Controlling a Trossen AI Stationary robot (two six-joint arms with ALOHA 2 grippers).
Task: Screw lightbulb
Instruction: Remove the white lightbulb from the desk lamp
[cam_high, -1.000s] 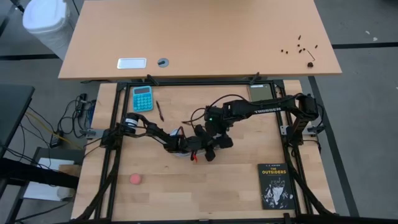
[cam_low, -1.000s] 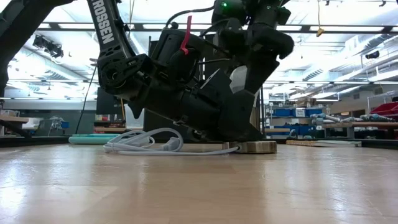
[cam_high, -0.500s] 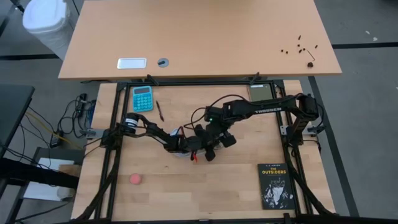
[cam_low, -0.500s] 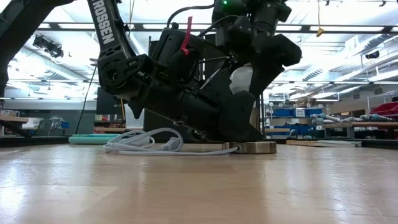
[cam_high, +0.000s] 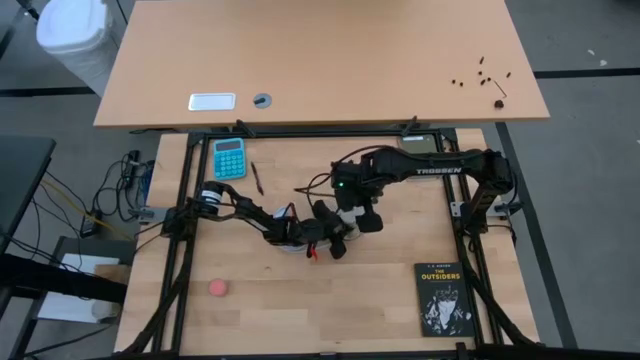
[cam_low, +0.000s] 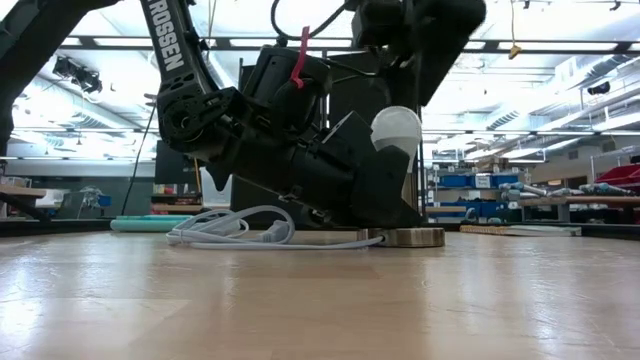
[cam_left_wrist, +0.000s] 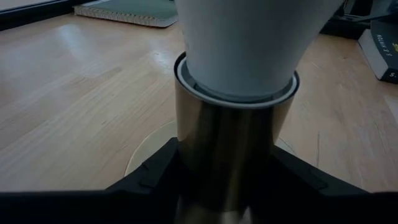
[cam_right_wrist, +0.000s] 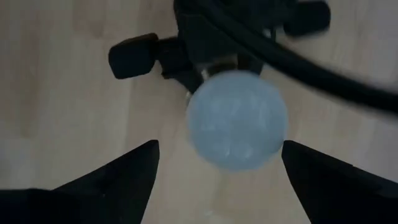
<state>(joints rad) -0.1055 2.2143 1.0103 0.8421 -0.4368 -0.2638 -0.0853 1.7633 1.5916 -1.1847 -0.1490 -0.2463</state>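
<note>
The white frosted lightbulb (cam_low: 397, 130) stands upright with its base in a brass-coloured metal socket (cam_left_wrist: 233, 143). The socket rises from a round base disc (cam_low: 405, 237) that lies flat on the table and trails a white cord (cam_low: 230, 230). My left gripper (cam_left_wrist: 227, 180) is low at mid-table and shut on the socket. My right gripper (cam_right_wrist: 221, 146) hangs open straight above the lightbulb (cam_right_wrist: 237, 119), one finger on either side and clear of it. In the high view the right gripper (cam_high: 352, 215) partly covers the bulb. My left gripper pinches the socket's metal sleeve (cam_left_wrist: 186, 155) between its two fingers, just below the bulb. The fingers come from the table's left side, slanting a little downward. The socket stands upright, its base disc on the table.
A teal calculator (cam_high: 229, 157) and a pen (cam_high: 257, 177) lie at the far left, a dark pad (cam_high: 420, 148) at the far right. A black book (cam_high: 443, 298) lies near right, a red ball (cam_high: 218, 288) near left. A second tabletop (cam_high: 320, 60) stands beyond.
My right gripper has opened, let go of the lightbulb and risen straight up above it. The bulb, earlier hidden between its fingers in the low view, now shows bare and upright in the socket.
</note>
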